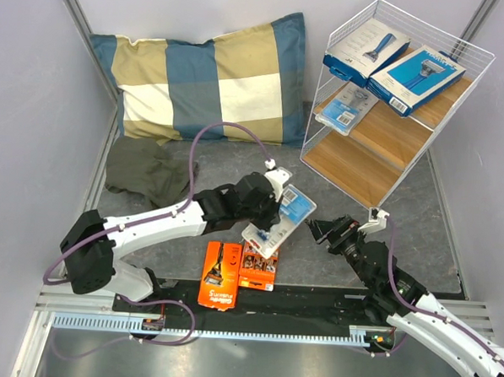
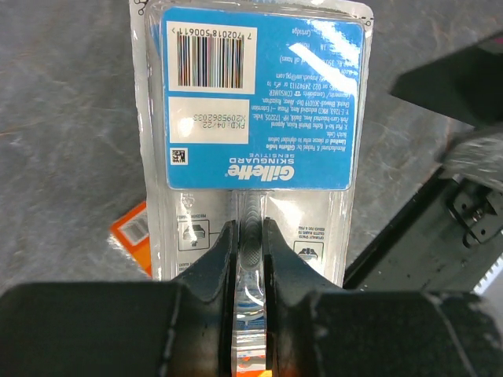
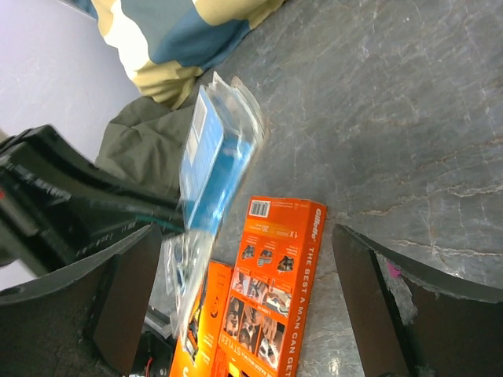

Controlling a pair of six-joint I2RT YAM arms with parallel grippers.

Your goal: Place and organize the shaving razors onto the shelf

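Clear plastic blister pack with blue paper back label (image 2: 263, 102): my left gripper (image 2: 250, 251) is clamped on its lower middle, black fingers (image 2: 224, 255) pinching the ribbed clear plastic. The label is glossy, with a barcode and fine print, and reads upside down to my wrist camera. The razor inside is hidden behind the label and my fingers, and the pack's bottom end is cut off there. From my right wrist the same pack (image 3: 212, 157) is edge-on, tilted and blurred. I cannot tell whether its lower edge touches what lies below.

Below it are two orange cardboard razor boxes (image 1: 219, 275) (image 1: 259, 269), side by side on the grey stone-patterned table mat (image 1: 419, 223). The right box is partly covered by the held pack.

My right gripper (image 1: 322, 230) is spread wide with nothing between its jaws, just right of the pack.

The white wire-frame shelf with three light wooden boards (image 1: 354, 173) stands far right. Two blue cardboard razor boxes (image 1: 365, 47) (image 1: 417, 77) lie on the top board and a second clear blister pack (image 1: 347, 107) on the middle one.

Far left are a soft blue-and-tan checked pillow (image 1: 207, 81) and a crumpled olive cloth (image 1: 147, 170).
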